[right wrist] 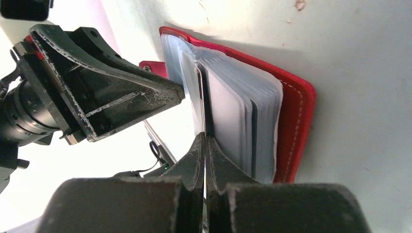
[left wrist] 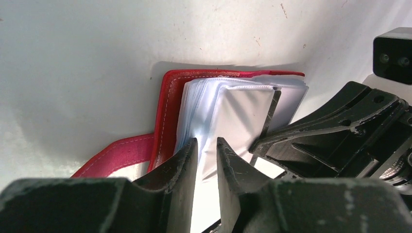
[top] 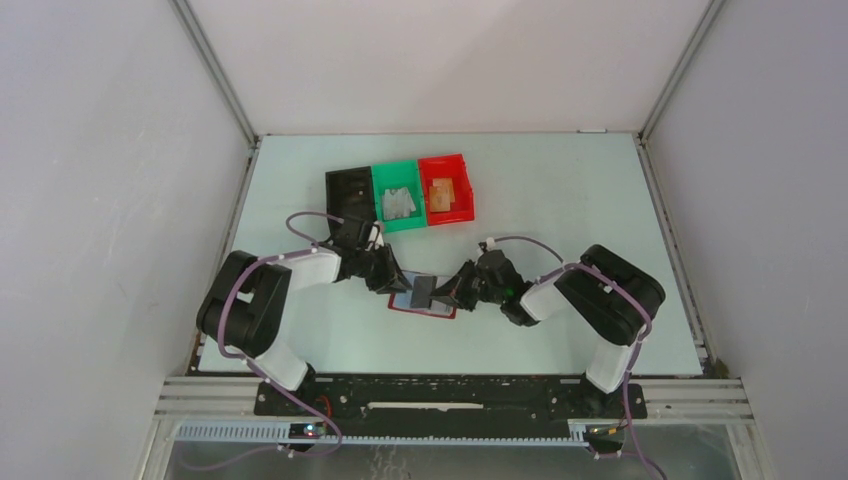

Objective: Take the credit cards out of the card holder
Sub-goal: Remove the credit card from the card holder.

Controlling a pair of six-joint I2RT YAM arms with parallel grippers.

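Observation:
The dark-red card holder [top: 437,309] lies open on the table between both arms, its clear sleeves [right wrist: 233,111] fanned upward. My left gripper [left wrist: 206,141] is part open around one raised sleeve [left wrist: 243,111], holding it upright. My right gripper [right wrist: 204,136] is shut on the edge of a thin grey credit card [right wrist: 200,92] that stands in that sleeve; its dark edge [left wrist: 275,109] shows in the left wrist view. In the top view the card [top: 422,291] rises between the left gripper [top: 398,283] and the right gripper [top: 447,293]. The wallet's strap tab [left wrist: 121,155] lies flat.
Three small bins stand in a row behind the wallet: black [top: 350,190], green [top: 378,205] holding a grey card [top: 400,203], and red [top: 462,195] holding a tan card [top: 441,193]. White walls enclose the table on three sides.

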